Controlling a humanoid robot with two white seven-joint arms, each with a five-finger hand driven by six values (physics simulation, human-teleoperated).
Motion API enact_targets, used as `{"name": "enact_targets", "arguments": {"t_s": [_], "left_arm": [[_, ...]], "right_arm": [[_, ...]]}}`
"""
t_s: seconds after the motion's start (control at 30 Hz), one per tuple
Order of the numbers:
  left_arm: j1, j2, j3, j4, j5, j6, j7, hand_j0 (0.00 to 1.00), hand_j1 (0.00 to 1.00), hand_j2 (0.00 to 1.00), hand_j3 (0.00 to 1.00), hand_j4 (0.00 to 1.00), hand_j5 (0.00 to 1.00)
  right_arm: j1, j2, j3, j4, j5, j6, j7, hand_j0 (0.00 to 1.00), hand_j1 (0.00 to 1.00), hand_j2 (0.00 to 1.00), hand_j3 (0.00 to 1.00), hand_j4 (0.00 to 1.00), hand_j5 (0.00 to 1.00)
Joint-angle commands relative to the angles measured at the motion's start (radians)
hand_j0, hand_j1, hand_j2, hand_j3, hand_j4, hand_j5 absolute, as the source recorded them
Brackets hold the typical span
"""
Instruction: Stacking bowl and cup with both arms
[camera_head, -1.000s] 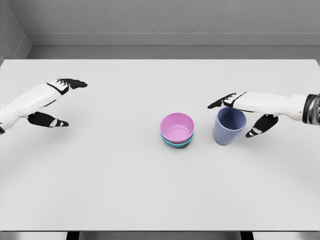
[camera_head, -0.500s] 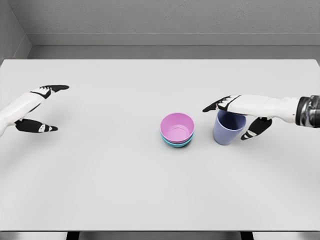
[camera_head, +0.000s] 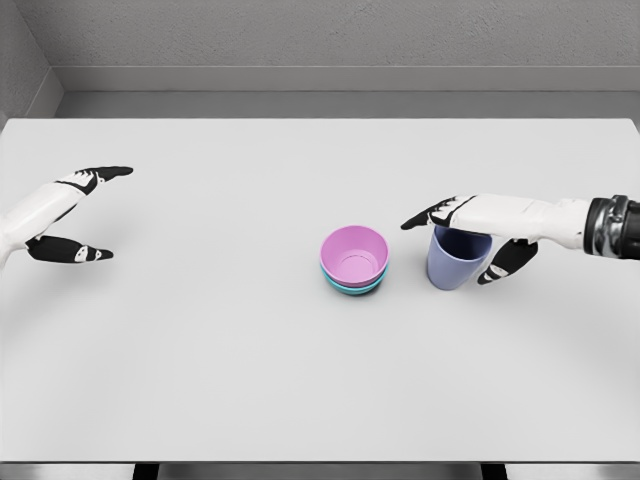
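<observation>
Pink bowl (camera_head: 354, 255) nests inside teal bowl (camera_head: 353, 287); blue cup (camera_head: 457, 259) empty.

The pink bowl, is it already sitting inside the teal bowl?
Yes, the pink bowl is nested in the teal bowl, whose rim shows just below it.

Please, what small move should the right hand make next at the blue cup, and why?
Probably close the right hand on the blue cup. Its fingers reach across the rim and the thumb lies beside the wall, not yet clamped. The pink bowl already sits in the teal bowl, so the cup comes next.
</observation>
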Motion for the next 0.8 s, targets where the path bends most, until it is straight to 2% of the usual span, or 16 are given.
{"name": "enact_targets", "arguments": {"t_s": [0.0,0.67,0.77], "left_arm": [[0.0,0.0,0.0,-0.001,0.008,0.002,0.0,1.0,1.0,1.0,1.0,1.0,1.0],[0.003,-0.009,0.011,-0.003,0.006,0.002,-0.015,1.0,1.0,1.0,1.0,1.0,1.0],[0.003,-0.009,0.011,-0.003,0.008,0.002,-0.015,1.0,1.0,1.0,1.0,1.0,1.0]], "right_arm": [[0.0,0.002,0.001,0.003,0.0,0.004,0.0,1.0,1.0,1.0,1.0,1.0,1.0],[-0.023,0.034,0.031,0.051,0.012,0.017,0.0,1.0,1.0,1.0,1.0,1.0,1.0],[-0.029,0.031,0.031,0.051,0.012,0.015,0.0,0.82,0.82,0.82,0.82,0.82,0.82]]}}
